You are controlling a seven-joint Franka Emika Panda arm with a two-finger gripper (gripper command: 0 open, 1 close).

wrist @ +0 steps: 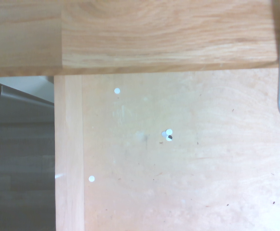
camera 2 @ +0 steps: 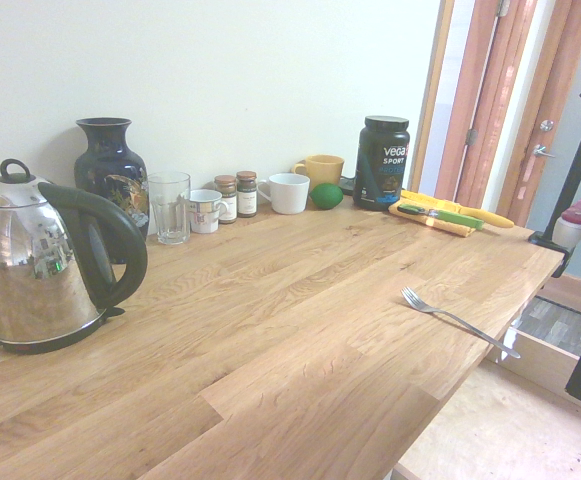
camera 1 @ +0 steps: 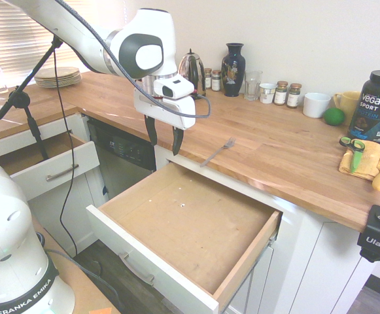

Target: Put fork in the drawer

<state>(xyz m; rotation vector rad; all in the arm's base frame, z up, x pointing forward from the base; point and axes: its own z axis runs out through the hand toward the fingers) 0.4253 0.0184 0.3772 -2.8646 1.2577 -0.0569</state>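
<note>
Your biggest risk is the fork [camera 1: 219, 151] going over the front edge of the tabletop [camera 1: 268, 140]: it lies there with its handle end poking out past the edge, so a nudge on that end could tip or swing it, and it might drop into the drawer [camera 1: 190, 219] askew or miss it. The pincer [camera 1: 165, 145] stands open and holds nothing, near the edge and to one side of the fork, so closing it here would likely catch only air. Next, the handle is thin and lies flat; come down too far and your fingertips may knock the wood, too shallow and they may slip off. A grip near one end could let the fork twist as you carry it.

As for what's around, the drawer is already pulled out below, so nothing bars the drop. The kettle [camera 2: 40, 260], vase [camera 2: 112, 185], protein tub [camera 2: 381, 165], mugs and jars stand farther back, well apart from the fork.
</note>
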